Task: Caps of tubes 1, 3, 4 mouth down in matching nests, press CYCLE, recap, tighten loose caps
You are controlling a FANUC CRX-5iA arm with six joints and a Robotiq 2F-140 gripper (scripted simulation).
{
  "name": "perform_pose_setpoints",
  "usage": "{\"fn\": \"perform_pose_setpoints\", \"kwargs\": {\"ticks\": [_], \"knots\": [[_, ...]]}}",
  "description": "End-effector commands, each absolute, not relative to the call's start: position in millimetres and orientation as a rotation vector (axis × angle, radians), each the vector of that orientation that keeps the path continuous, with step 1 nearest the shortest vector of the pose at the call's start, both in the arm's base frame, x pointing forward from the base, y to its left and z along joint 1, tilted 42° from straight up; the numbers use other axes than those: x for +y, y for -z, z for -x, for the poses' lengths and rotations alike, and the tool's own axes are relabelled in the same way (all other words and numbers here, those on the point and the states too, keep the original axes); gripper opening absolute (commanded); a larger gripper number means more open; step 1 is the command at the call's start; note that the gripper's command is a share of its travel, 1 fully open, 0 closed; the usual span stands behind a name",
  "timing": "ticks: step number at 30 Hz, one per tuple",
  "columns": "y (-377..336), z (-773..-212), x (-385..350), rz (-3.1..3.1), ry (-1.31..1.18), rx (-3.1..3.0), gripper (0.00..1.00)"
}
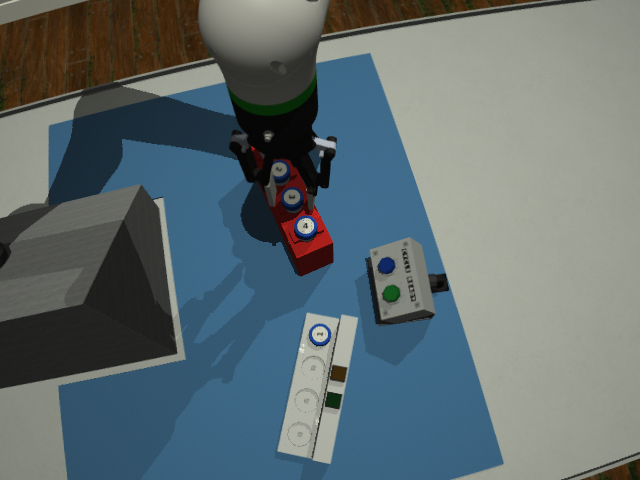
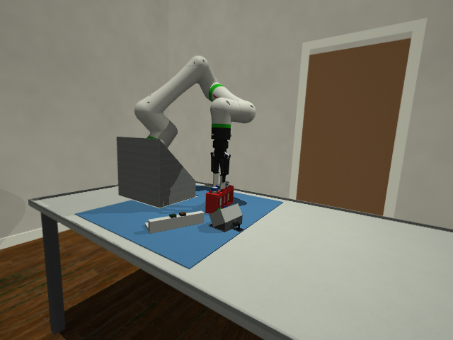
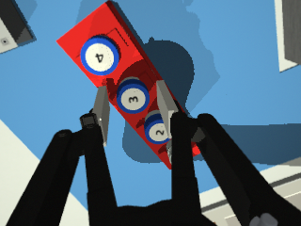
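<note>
The red decapping station (image 1: 301, 227) stands on the blue mat. The blue-rimmed caps 2 (image 1: 280, 170), 3 (image 1: 292, 197) and 4 (image 1: 306, 227) sit on their tubes. Tube 1's place is hidden under my wrist. Cap 1 (image 1: 320, 334) lies in cap nest 1 of the cap tray (image 1: 315, 387); the other nests are empty. My gripper (image 1: 290, 195) is low over the station, partly open, one finger on each side of cap 3 (image 3: 133, 99). In the wrist view a gap shows between each finger and the cap. Caps 4 (image 3: 99, 56) and 2 (image 3: 157, 132) flank it.
The tray's amber lamp (image 1: 338, 373) and green lamp (image 1: 333, 399) both look dark. The small desk (image 1: 402, 279) with the blue CYCLE key (image 1: 386, 265) and green READY key (image 1: 391, 293) stands right of the station. The arm's grey pedestal (image 1: 82, 279) fills the left.
</note>
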State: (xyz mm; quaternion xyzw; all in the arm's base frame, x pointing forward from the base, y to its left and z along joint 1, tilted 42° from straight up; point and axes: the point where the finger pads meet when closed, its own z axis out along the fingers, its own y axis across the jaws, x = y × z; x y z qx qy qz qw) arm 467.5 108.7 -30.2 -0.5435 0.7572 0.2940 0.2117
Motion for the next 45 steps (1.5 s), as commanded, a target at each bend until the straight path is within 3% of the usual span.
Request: {"fn": "perform_pose_setpoints", "kwargs": {"ticks": [1,2,3,17,45], "knots": [[30.5,-467.6,108.8,1.510,-0.816,2.103,0.35],[30.5,-467.6,108.8,1.510,-0.816,2.103,0.35],[30.5,-467.6,108.8,1.510,-0.816,2.103,0.00],[30.5,-467.6,108.8,1.510,-0.816,2.103,0.00],[30.1,-467.6,108.5,2.221,-0.388,1.004,0.00]]}}
